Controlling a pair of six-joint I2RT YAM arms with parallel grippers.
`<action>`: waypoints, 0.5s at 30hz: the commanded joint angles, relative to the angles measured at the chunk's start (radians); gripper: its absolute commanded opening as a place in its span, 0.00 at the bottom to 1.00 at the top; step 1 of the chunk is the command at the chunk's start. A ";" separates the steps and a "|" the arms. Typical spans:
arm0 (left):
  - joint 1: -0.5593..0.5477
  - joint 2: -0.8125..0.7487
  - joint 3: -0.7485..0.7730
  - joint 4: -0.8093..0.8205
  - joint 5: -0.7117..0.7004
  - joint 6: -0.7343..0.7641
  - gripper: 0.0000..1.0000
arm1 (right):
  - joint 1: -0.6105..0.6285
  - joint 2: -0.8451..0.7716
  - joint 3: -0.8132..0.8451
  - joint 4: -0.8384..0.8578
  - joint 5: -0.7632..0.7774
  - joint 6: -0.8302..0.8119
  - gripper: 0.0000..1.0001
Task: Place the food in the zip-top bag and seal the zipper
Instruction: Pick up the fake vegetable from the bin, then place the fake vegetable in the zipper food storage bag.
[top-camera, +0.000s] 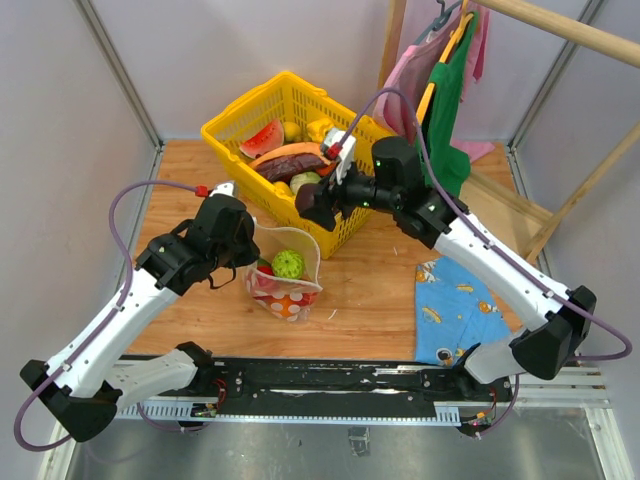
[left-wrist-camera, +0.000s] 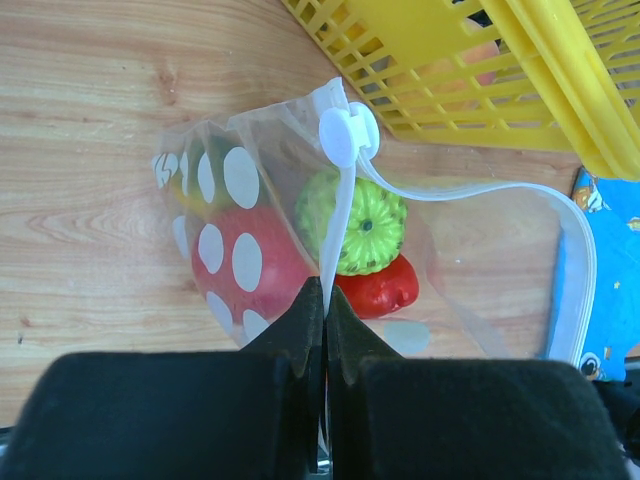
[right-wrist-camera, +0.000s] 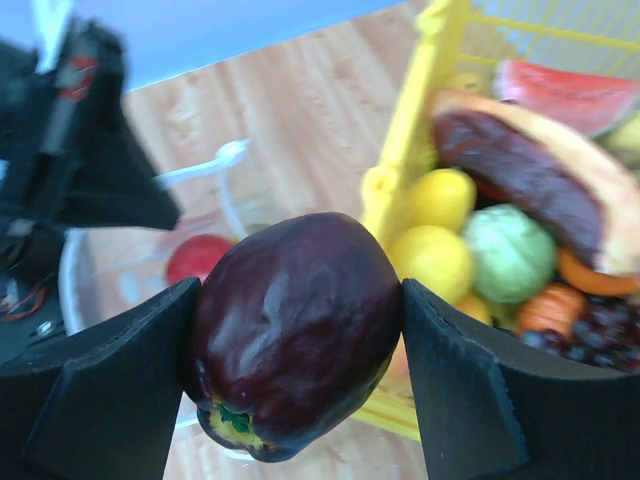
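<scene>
The bench (top-camera: 370, 290) is a flat board of pale wood grain. A yellow mesh basket (top-camera: 240, 115) of rigid plastic lattice stands toward its far edge, left of centre, heaped with glossy food: a red watermelon wedge (top-camera: 262, 138), a long brown-and-orange piece (top-camera: 295, 160), 2 rounded yellow lemons (right-wrist-camera: 440, 200) and a pale green, knobbly ball (right-wrist-camera: 510, 250). A soft blue patterned cloth (top-camera: 460, 310) lies flat at the bench's near edge on the right. The zip-top bag (top-camera: 290, 270), a floppy clear pouch printed with pale round dots, stands mouth-up near the middle of the bench, just in front of the basket's near corner. It holds a ribbed green fruit (left-wrist-camera: 355, 220), a shiny red piece (left-wrist-camera: 375, 285) and a larger red shape behind the dotted wall. The right gripper (right-wrist-camera: 300, 300) hangs just above the basket's near corner, its 2 black foam-faced fingers spread wide and clamped on either side of a smooth dark purple fruit (right-wrist-camera: 290, 350) with a green stem end. The left gripper (left-wrist-camera: 325, 300) has its jaws pressed together, pinching the bag's rim. The zipper (left-wrist-camera: 480, 187) is a thin white strip curving around the open mouth, with a small white plastic slider (left-wrist-camera: 348, 135) at its far end.
</scene>
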 joint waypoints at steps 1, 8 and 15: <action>0.005 -0.026 -0.012 0.041 -0.020 -0.014 0.00 | 0.077 -0.033 -0.057 0.070 -0.122 0.038 0.33; 0.005 -0.038 -0.033 0.056 -0.008 -0.018 0.00 | 0.149 -0.002 -0.113 0.112 -0.142 0.058 0.34; 0.005 -0.046 -0.037 0.051 -0.008 -0.013 0.00 | 0.193 0.086 -0.125 0.154 -0.129 0.040 0.33</action>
